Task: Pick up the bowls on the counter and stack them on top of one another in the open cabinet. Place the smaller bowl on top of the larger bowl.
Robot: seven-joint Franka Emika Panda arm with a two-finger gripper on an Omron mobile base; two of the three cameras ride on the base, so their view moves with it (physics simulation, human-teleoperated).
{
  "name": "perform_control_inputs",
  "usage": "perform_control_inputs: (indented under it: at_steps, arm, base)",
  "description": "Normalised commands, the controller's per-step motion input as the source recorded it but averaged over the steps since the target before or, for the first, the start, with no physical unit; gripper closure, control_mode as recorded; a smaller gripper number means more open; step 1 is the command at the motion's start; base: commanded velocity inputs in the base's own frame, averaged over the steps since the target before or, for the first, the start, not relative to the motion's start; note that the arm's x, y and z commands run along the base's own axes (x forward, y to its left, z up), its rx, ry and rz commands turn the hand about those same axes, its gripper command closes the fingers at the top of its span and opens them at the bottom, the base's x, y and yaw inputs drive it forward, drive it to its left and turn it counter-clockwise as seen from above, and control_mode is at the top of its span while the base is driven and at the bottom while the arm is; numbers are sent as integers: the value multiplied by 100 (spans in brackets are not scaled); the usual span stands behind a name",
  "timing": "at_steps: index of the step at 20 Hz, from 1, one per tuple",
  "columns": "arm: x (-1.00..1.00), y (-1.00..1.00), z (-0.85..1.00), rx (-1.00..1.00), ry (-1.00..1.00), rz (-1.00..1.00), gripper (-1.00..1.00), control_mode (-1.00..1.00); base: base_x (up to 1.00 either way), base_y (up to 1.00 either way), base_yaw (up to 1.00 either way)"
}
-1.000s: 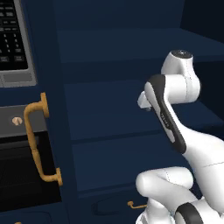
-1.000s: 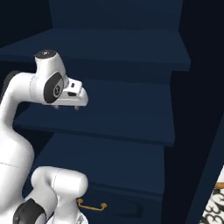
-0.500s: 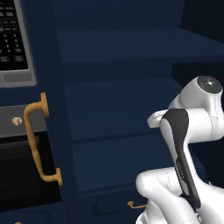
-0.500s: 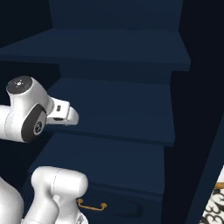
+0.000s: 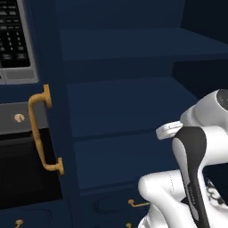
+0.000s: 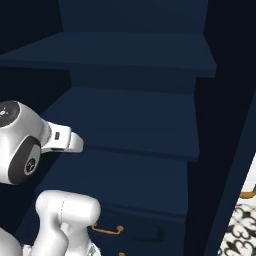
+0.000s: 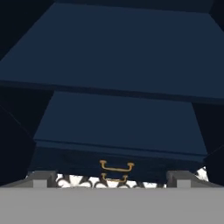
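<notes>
The claw (image 7: 112, 180) is wide open and holds nothing, in front of the open cabinet (image 7: 118, 118). Below its shelves are two brass drawer handles (image 7: 116, 166).

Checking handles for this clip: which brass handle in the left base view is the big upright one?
The cabinet door handle, left of the open cabinet; the drawer pulls below are small and horizontal.
</notes>
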Motion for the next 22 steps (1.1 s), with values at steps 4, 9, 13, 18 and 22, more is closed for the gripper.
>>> perform_control_inputs:
  at_steps: [4,9,13,18,22]
  arm:
    - [0,0,0,0,0,0,-100,100]
    - [0,0,0,0,0,0,-100,100]
    - [0,0,0,0,0,0,-100,100]
    - [0,0,0,0,0,0,-100,100]
    - [0,0,0,0,0,0,-100,100]
  base:
    - [-96,0,0]
    - [-100,0,-1]
    - [-100,0,0]
    - [-94,13,28]
    - [-13,6,80]
